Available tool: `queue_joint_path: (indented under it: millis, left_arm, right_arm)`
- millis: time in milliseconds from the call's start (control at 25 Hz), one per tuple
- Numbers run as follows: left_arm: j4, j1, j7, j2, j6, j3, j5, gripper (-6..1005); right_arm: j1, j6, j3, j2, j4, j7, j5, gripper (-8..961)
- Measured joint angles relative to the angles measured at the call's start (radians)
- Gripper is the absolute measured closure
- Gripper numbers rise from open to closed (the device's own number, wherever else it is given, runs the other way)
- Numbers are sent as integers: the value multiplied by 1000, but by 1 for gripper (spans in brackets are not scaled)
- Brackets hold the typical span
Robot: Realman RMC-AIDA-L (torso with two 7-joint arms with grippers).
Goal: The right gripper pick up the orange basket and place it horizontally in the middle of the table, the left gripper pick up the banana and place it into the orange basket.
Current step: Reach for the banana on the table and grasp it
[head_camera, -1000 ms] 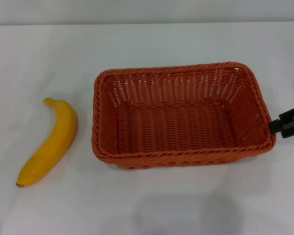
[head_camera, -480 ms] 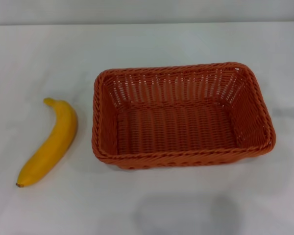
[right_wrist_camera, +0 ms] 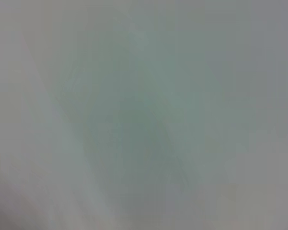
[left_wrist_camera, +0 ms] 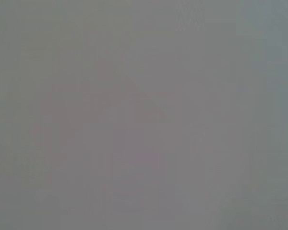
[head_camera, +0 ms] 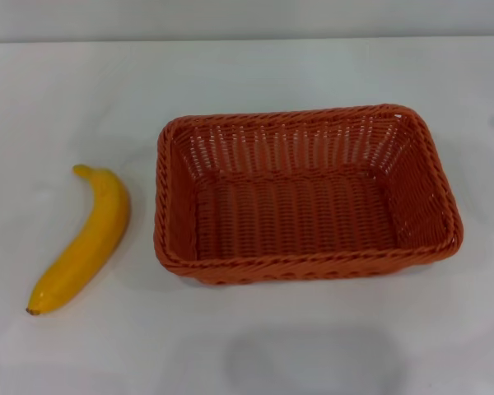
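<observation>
The orange basket [head_camera: 300, 197] lies lengthwise across the middle of the white table [head_camera: 255, 74] in the head view, open side up and empty. The yellow banana [head_camera: 82, 239] lies on the table to the basket's left, apart from it, stem toward the far side and dark tip toward the near edge. Neither the left gripper nor the right gripper shows in any view. Both wrist views show only a plain grey surface.
Bare white tabletop surrounds the basket and banana on all sides. A soft shadow falls on the table near the front edge, below the basket. The table's far edge runs along the top of the head view.
The right gripper, seen one second ago at the basket's right end, has withdrawn out of the head view. Basket and banana have not moved.
</observation>
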Motion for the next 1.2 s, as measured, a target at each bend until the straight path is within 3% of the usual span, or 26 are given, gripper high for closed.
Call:
queue_joint_path:
  millis: [280,400,560,760,960,1200]
  left_arm:
    - [-220,-38,-422,87,80,1,216,114]
    - [-303,-81,-599,124,122,2,373,114]
    - [-437,-181,-704,176,206,3,641,114]
    - [-494,-322,-657,207,258,5,1035,114]
    - [-408,-499,-530,232,269,6,1448,114]
    - [-255,-626,-469,217,223,6,1705,114]
  right_arm:
    - [-46,102,3,20,103,-220,143,498]
    - [-50,121,4,35,105,-263,146,498]
    - [-51,151,2,45,106,-292,149,498]
    - [-40,170,-7,47,107,-311,147,498]
    - [-36,186,-9,50,120,-349,143,498]
    - [-31,187,-8,55,131,-393,147,498]
